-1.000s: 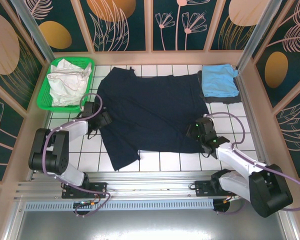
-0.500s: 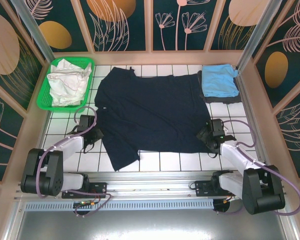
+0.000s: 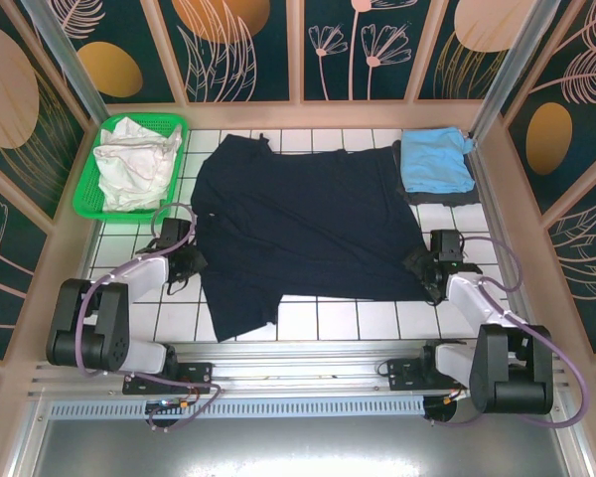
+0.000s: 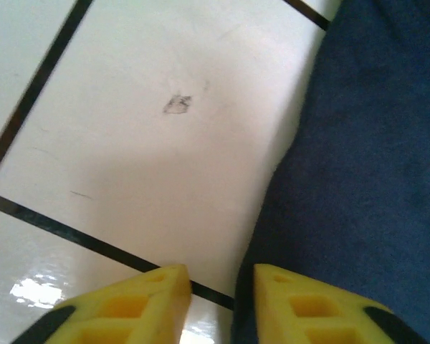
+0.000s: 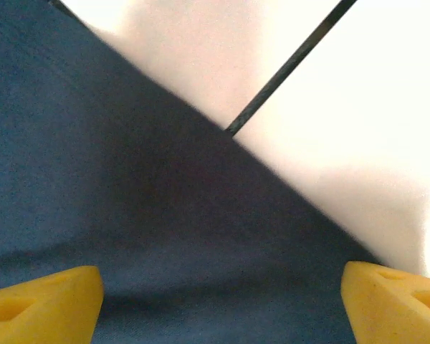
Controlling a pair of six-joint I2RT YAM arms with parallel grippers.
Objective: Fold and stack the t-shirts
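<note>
The left gripper (image 4: 221,271) has fingers (image 4: 129,308) of matt yellow plastic with moulded hollows; the right gripper (image 5: 221,276) has the same. Beside the left gripper's right finger, and under the right gripper, the navy t-shirt (image 4: 365,158) is soft, matt cotton with a fine fuzzy surface. Ahead of the left fingers the table (image 4: 150,143) is smooth, glossy white tile with dark joints, a little scuffed. Well apart from the left gripper, the basket (image 3: 87,194) is shiny green plastic mesh.

You see the navy t-shirt (image 5: 129,215) lying under your right gripper (image 5: 222,301), its yellow fingertips (image 5: 36,301) wide apart above the cloth. The shirt's edge runs diagonally over the white tiled table (image 5: 365,107), meeting a dark grout line (image 5: 287,72).
</note>
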